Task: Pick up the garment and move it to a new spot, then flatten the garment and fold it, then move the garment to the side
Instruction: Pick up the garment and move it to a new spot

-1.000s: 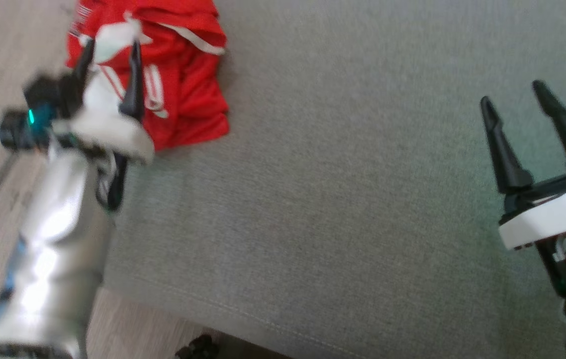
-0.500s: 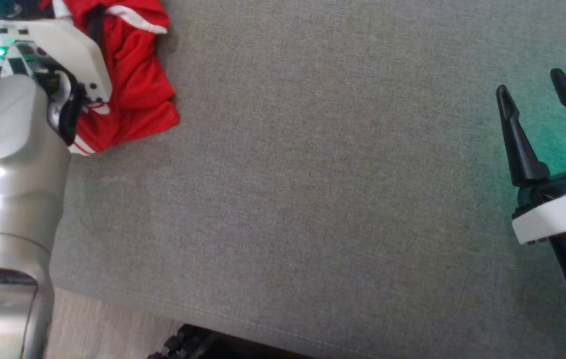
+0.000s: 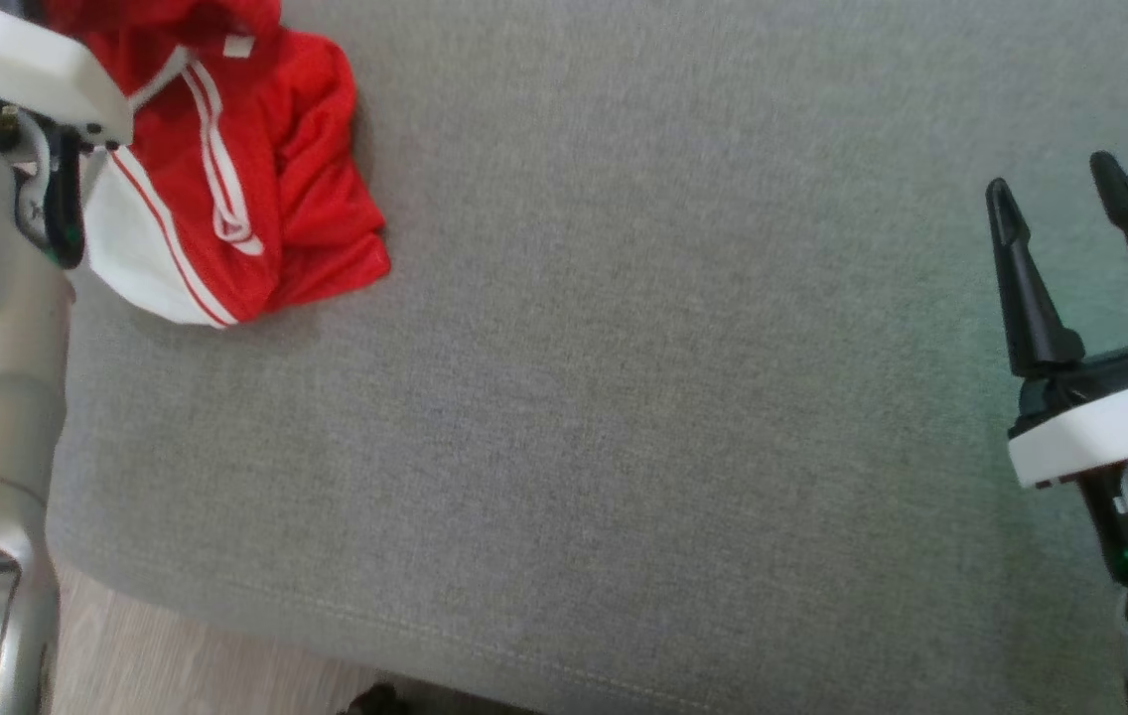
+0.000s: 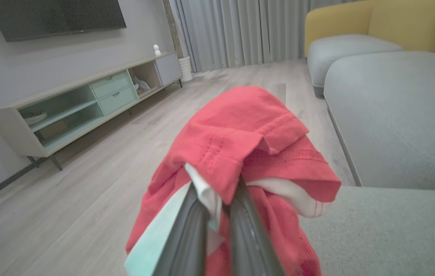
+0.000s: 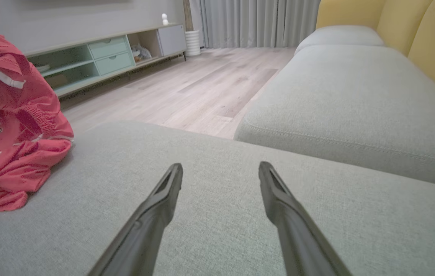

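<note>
pinching garment (image 4: 240, 126); left gripper (image 4: 218, 190) newly closed

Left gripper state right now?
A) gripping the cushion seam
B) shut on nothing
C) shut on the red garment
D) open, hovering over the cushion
C: in the left wrist view the left gripper is closed, with the red garment pinched in it and draped over it.
</note>
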